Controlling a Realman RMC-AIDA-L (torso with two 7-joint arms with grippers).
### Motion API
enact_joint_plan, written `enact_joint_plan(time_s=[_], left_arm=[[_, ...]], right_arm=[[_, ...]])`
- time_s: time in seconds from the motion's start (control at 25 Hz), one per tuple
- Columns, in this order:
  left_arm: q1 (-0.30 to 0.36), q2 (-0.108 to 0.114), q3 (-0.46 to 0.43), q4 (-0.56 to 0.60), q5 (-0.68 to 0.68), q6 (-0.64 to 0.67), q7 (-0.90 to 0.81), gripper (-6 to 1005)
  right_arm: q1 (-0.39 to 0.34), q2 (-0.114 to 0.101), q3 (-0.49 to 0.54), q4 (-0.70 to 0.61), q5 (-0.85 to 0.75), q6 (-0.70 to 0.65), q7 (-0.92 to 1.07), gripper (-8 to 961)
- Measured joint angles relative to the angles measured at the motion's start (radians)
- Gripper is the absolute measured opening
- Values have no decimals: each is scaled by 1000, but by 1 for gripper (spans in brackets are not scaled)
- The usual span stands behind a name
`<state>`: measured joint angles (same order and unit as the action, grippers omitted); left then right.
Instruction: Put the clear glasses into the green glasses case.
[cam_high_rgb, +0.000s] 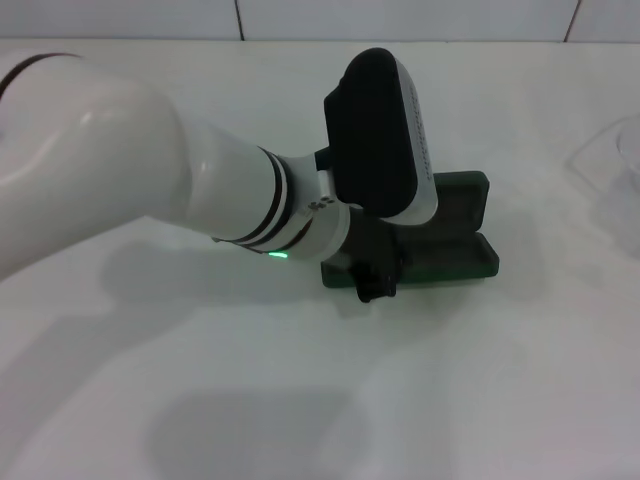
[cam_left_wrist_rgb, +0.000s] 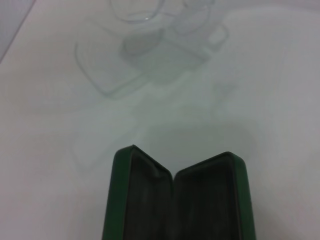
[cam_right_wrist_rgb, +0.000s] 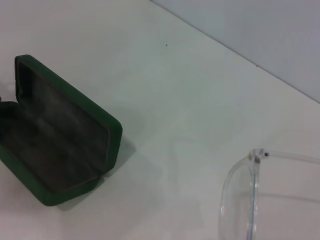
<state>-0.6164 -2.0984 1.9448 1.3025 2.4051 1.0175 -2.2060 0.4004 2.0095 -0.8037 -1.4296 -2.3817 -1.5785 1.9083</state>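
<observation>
The green glasses case (cam_high_rgb: 455, 250) lies open on the white table, its dark lining up, lid half (cam_high_rgb: 462, 188) toward the back. It also shows in the left wrist view (cam_left_wrist_rgb: 177, 200) and the right wrist view (cam_right_wrist_rgb: 60, 145). My left arm reaches in from the left, and my left gripper (cam_high_rgb: 375, 283) is at the case's near left end, under the wrist. The clear glasses (cam_high_rgb: 615, 160) are held up above the table at the picture's far right edge, apart from the case. They appear faintly in the left wrist view (cam_left_wrist_rgb: 142, 15), and close up in the right wrist view (cam_right_wrist_rgb: 252, 200). My right gripper is out of view.
A white table (cam_high_rgb: 300, 400) spreads all around the case. A tiled wall (cam_high_rgb: 400, 18) runs along the back edge. My left arm's wrist camera housing (cam_high_rgb: 375, 135) hangs over the case's left half.
</observation>
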Motion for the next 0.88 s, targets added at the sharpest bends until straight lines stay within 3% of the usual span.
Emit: enact_joint_plan(time_s=[0.52, 0.72, 0.88], left_arm=[[29, 0, 15, 34, -74, 50, -1, 46], [61, 4, 11, 126, -39, 51, -12, 46], [66, 1, 19, 125, 40, 6, -29, 46]], right_arm=[[-1, 0, 0, -4, 5, -9, 0, 63], [0, 1, 0, -9, 6, -20, 0, 63], [0, 3, 0, -10, 7, -23, 0, 63]])
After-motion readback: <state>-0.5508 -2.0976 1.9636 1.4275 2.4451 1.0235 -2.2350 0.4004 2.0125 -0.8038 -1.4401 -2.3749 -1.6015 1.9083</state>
